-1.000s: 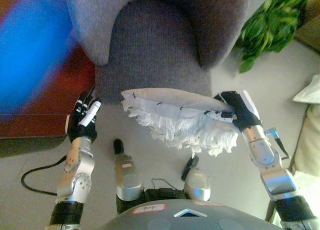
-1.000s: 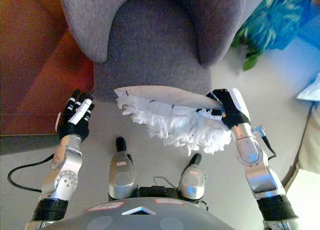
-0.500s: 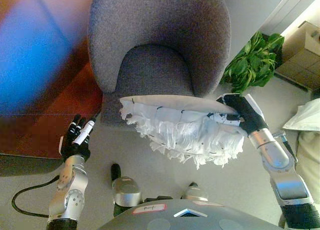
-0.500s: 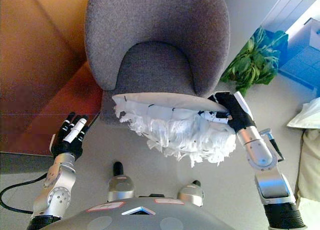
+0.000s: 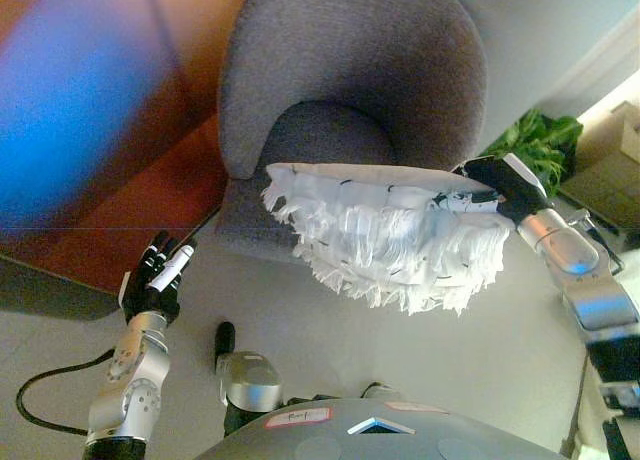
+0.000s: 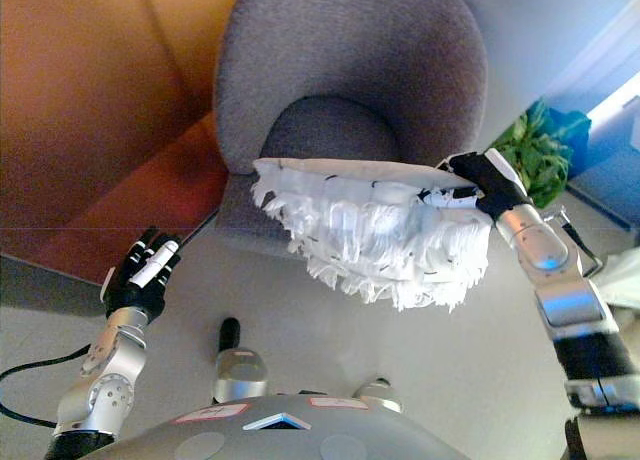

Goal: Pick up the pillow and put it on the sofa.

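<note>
Raised higher than a second ago, the fringed white pillow (image 5: 390,235) hangs at the front edge of the grey armchair's seat (image 5: 325,140), long axis crosswise. Only the right robot hand (image 5: 497,188) grips it, pinching its right end. The left robot hand (image 5: 155,280), fingers straight, idles over the pale floor (image 5: 300,320); a potted plant (image 5: 535,145) stands right.

The pillow (image 5: 395,238) hangs left of the right hand (image 5: 497,187), before the sofa (image 5: 350,90). A plant (image 5: 535,145) stands behind that hand. The left hand (image 5: 155,282) is far left.
</note>
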